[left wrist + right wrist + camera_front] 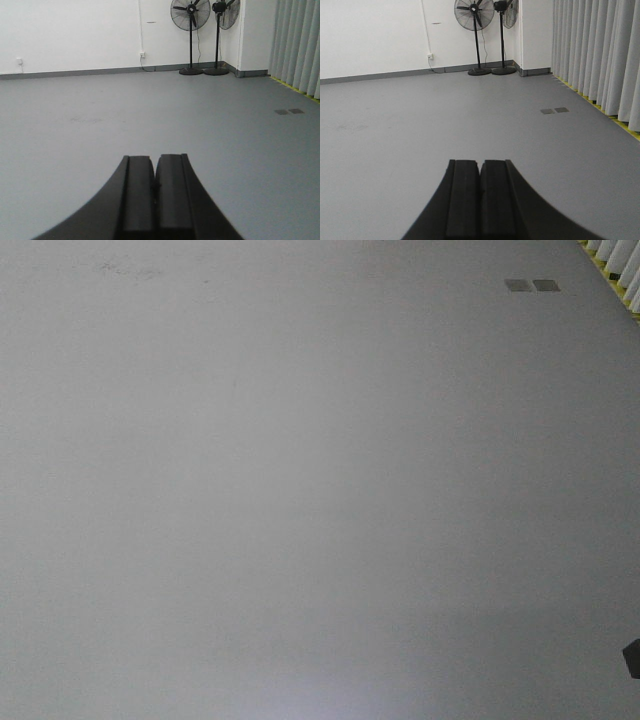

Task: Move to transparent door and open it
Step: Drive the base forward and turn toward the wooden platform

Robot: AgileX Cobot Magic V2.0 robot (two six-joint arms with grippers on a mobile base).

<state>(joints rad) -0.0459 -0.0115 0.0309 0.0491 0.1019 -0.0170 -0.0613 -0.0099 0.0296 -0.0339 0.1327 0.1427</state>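
Only wrist views show left claw (154, 160), right claw (480, 164), fans (190, 14); front: floor (300, 490).

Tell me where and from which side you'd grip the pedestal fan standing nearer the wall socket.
Take the fan by its thin upright pole, between cage and base, coming in level from the open floor side. The pole is the only narrow, straight part; the cage is wide and round, the base low and flat, and the wall stands right behind.
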